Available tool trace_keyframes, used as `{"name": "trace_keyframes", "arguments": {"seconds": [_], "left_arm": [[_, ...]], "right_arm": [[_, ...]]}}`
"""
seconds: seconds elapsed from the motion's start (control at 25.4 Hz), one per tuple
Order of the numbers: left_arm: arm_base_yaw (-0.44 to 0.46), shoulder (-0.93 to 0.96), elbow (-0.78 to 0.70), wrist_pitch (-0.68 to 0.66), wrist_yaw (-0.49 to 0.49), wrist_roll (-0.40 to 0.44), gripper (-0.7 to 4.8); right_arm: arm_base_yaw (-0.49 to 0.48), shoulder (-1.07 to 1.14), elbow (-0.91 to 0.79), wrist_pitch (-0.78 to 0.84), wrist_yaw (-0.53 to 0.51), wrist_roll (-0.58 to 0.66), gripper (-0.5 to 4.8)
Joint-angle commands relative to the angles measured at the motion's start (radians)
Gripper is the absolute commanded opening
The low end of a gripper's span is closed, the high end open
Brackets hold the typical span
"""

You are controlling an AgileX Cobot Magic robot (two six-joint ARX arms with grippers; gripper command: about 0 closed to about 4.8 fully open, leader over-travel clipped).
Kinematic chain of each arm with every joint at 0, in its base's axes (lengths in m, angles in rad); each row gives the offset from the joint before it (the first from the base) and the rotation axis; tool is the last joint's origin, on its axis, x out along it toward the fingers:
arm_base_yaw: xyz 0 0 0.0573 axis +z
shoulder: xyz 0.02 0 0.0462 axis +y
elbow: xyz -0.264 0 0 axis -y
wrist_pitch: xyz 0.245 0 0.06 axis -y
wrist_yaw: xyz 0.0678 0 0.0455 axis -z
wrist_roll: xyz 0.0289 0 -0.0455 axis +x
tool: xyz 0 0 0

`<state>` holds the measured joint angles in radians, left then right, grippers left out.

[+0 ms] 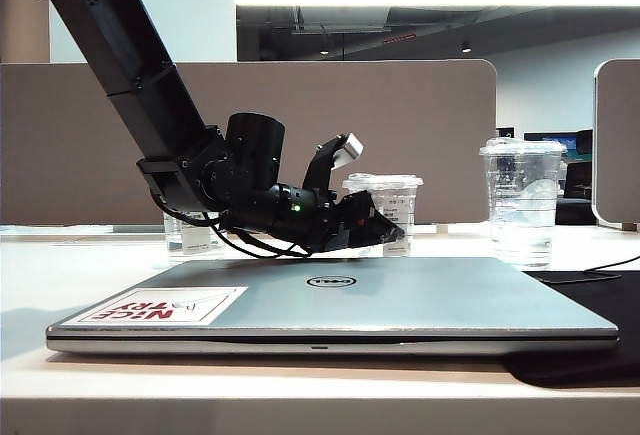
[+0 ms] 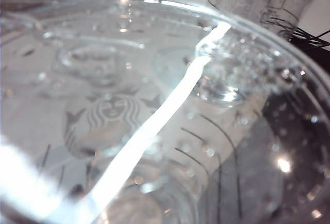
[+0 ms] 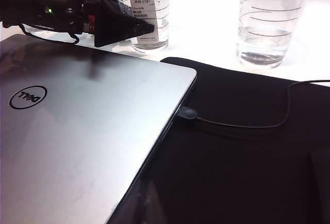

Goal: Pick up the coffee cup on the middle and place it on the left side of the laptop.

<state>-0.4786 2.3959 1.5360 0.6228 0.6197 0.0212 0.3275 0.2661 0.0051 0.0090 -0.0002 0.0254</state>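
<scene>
Closest to the exterior camera lies the laptop, shut, silver-grey, with a round logo in the middle of its lid and a red-and-white sticker near its left corner. It rests partly on a black mat, and a thin cable is plugged into its side.

Behind the laptop, the left arm slants down from the upper left, and the left gripper sits at the coffee cup, the lidded clear cup with a small white label standing on the white table behind the middle of the laptop. One dark finger lies across the cup's front; whether the jaws actually press on the cup I cannot tell. The left wrist camera is filled by the cup's crinkled clear lid.

A taller clear cup stands to the right, well apart, and another cup is half hidden behind the arm. The right gripper is out of sight.
</scene>
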Motion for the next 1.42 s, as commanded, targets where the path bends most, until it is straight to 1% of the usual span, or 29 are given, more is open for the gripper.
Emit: {"name": "trace_keyframes", "arguments": {"seconds": [0.04,0.16,0.24,0.47,0.59,0.75,0.79,0.87,0.94,1.06,1.26,1.42], "left_arm": [[-0.001,-0.011,0.006,0.032,0.032,-0.002,3.09],[-0.002,-0.021,0.006,0.084,0.04,-0.003,3.09],[-0.001,-0.036,0.006,0.093,0.039,-0.002,3.09],[0.007,-0.081,0.002,0.08,0.041,0.005,3.09],[0.008,-0.136,-0.027,0.077,0.036,0.037,3.11],[0.008,-0.23,-0.055,-0.006,0.004,0.087,3.11],[0.008,-0.258,-0.068,-0.027,0.006,0.109,3.1],[0.017,-0.29,-0.087,-0.043,0.007,0.117,3.1],[0.036,-0.339,-0.136,-0.045,0.013,0.111,3.1],[0.095,-0.414,-0.231,-0.041,0.009,0.069,3.1],[0.164,-0.554,-0.408,-0.003,-0.01,0.076,3.1],[0.174,-0.679,-0.547,0.007,-0.018,0.078,3.09]], "right_arm": [[0.0,-0.002,-0.004,0.018,0.001,0.0,-0.05],[0.0,-0.002,-0.004,0.018,0.001,0.0,-0.05],[0.0,-0.002,-0.004,0.018,0.001,0.0,-0.05],[0.0,-0.002,-0.004,0.018,0.001,0.0,-0.05],[0.0,-0.002,-0.004,0.018,0.001,0.0,-0.05],[0.001,-0.002,-0.004,0.018,0.001,0.0,-0.05],[0.001,-0.002,-0.004,0.018,0.001,0.0,-0.05],[0.001,-0.002,-0.004,0.018,0.001,0.0,-0.05],[0.001,-0.002,-0.004,0.017,0.001,0.0,-0.05],[0.001,-0.002,-0.004,0.017,0.001,0.0,-0.05],[0.003,-0.002,-0.004,0.018,0.001,0.0,-0.05],[0.012,-0.002,-0.004,0.017,0.0,0.0,-0.05]]}}
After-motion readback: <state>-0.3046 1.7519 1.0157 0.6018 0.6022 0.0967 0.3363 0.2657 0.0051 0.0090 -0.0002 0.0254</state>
